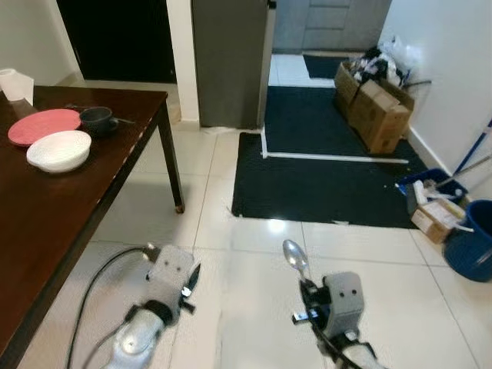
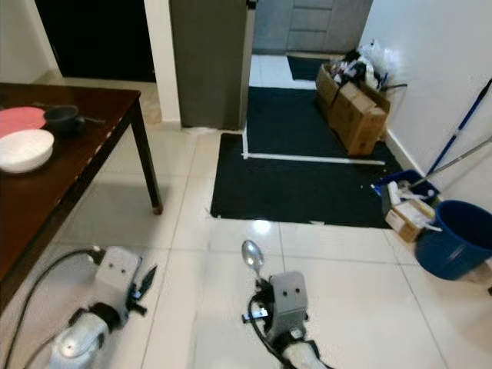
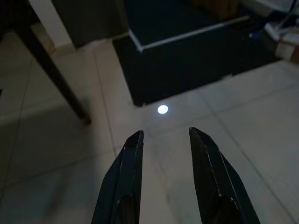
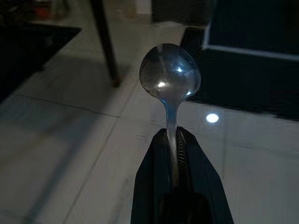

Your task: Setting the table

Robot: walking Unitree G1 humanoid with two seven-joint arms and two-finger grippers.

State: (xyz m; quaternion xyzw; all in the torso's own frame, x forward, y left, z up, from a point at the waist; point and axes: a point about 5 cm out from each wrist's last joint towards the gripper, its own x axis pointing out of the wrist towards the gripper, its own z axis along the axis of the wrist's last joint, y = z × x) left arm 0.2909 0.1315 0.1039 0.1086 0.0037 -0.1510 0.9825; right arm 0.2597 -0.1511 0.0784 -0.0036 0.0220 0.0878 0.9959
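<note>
A metal spoon [image 1: 295, 258] [image 4: 170, 79] sticks up and forward from my right gripper [image 1: 306, 288] [image 4: 174, 140], which is shut on its handle above the tiled floor. My left gripper [image 1: 192, 278] [image 3: 163, 136] is open with nothing between its fingers, high over the floor beside the table. On the dark wooden table [image 1: 46, 223] at the left sit a white bowl [image 1: 59, 151], a red plate [image 1: 44, 126] and a small dark bowl [image 1: 98, 120].
A white paper roll [image 1: 14, 83] stands at the table's far corner. A black mat [image 1: 323, 173] lies ahead on the tiles. Cardboard boxes [image 1: 377, 104] line the right wall, with a blue bucket [image 1: 470, 242], a blue tray [image 1: 430, 184] and a mop handle [image 1: 469, 157].
</note>
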